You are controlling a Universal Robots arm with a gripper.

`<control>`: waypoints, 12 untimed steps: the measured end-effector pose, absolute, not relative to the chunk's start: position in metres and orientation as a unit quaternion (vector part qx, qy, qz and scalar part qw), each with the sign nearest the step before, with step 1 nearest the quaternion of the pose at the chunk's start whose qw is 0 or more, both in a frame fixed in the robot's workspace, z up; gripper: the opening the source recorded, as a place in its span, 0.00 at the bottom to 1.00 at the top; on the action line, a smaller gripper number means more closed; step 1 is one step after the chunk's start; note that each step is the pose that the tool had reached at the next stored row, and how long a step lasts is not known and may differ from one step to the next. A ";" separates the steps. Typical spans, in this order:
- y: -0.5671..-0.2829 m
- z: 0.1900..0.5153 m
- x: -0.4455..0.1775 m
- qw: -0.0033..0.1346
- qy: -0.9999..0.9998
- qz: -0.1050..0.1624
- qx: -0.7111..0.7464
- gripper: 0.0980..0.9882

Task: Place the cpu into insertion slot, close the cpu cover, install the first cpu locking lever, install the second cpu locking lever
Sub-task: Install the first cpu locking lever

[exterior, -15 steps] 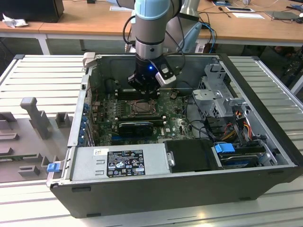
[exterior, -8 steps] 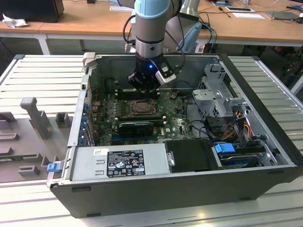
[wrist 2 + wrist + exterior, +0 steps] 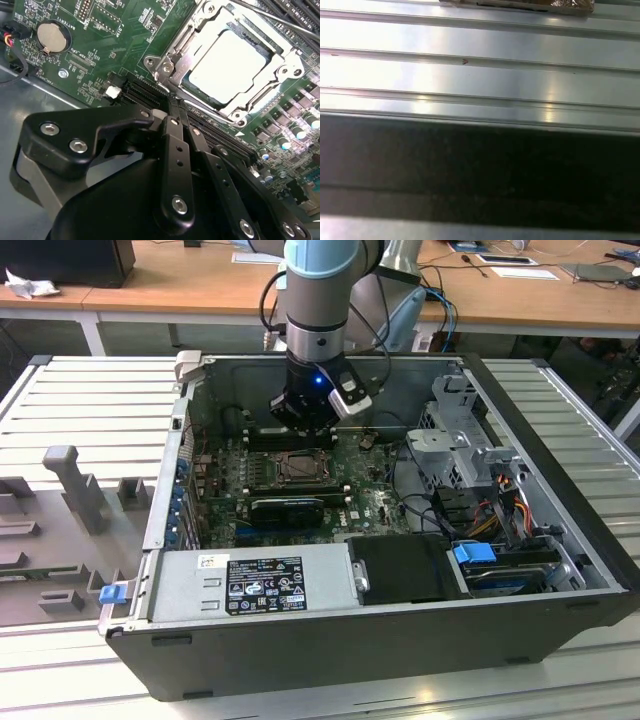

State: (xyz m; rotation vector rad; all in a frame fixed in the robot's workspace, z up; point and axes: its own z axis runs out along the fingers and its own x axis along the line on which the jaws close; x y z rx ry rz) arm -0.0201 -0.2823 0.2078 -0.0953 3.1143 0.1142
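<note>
- my gripper (image 3: 175, 107) hangs inside the open computer case (image 3: 560, 580), just off one corner of the insertion slot (image 3: 235, 65); fingers pressed together, nothing between them; tips low, close to the motherboard (image 3: 100, 55), beside the socket rather than over it
- the cpu (image 3: 227, 65) lies flat in the insertion slot, pale silver-beige face up, matte and smooth; it looks squarely seated, so i judge the placing step done
- the cpu cover (image 3: 192, 37) is down over the chip; thin stamped metal frame, bright and reflective, square window leaving the cpu's face bare; screws at its corners
- a thin wire-like locking lever (image 3: 280, 20) runs along the far side of the socket; i can't tell whether it is latched
- closed fingers make a narrow blunt tip, which suits pushing a thin lever better than pinching it; that's my read on the pose
- in the exterior view the slot (image 3: 300, 468) sits mid-board, with a black ribbed heatsink block (image 3: 288, 508) just toward the case's near wall; my arm (image 3: 318, 300) comes straight down from above
- board is green, densely populated; long black memory slots (image 3: 150, 92) run past my fingertips; a coin cell (image 3: 51, 36) sits toward the board's edge
- the first wrist view shows ribbed aluminium table (image 3: 480, 45), shiny, and the case's dark wall (image 3: 480, 165)
</note>
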 end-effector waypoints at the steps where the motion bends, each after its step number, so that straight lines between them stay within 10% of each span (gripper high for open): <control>1: -0.283 0.208 -0.020 0.012 0.999 0.037 -0.031 0.01; 12: -0.283 0.203 -0.020 0.012 0.999 0.029 -0.031 0.01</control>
